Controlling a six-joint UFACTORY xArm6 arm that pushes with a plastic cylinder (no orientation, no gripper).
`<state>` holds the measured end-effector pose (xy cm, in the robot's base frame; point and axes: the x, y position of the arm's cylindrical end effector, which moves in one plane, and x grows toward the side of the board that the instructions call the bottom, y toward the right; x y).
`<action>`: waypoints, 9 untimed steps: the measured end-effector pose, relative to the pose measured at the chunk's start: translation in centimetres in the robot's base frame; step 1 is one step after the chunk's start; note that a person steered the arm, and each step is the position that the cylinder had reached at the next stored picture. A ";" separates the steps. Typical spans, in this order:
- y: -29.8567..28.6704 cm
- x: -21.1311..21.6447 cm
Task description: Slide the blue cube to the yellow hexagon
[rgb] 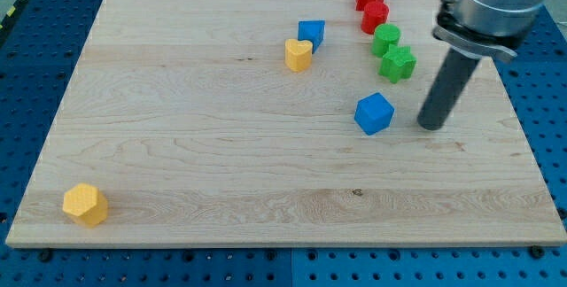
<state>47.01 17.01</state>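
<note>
the blue cube (374, 113) lies right of centre in the frame, on the wooden board (221, 163). my tip (431, 126) rests just beside it on the frame's right, apart from it by a narrow gap. the yellow hexagon (85, 205) sits in the lower left corner of the frame, well apart from the cube.

handling, as a judgement: the cube looks small, rigid and light, and should slide readily on the smooth wood. it may rotate if contacted off centre. apply the push on its right-hand face, slightly toward the upper side, so that it travels down and left.

jaws: none fitted; the arm ends in a plain rod, so no jaw state applies.

containers: none visible. other blocks cluster in the upper right.
</note>
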 end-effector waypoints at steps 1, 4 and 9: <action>-2.6 -0.5; -11.0 -0.5; -17.1 1.0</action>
<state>48.04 -0.11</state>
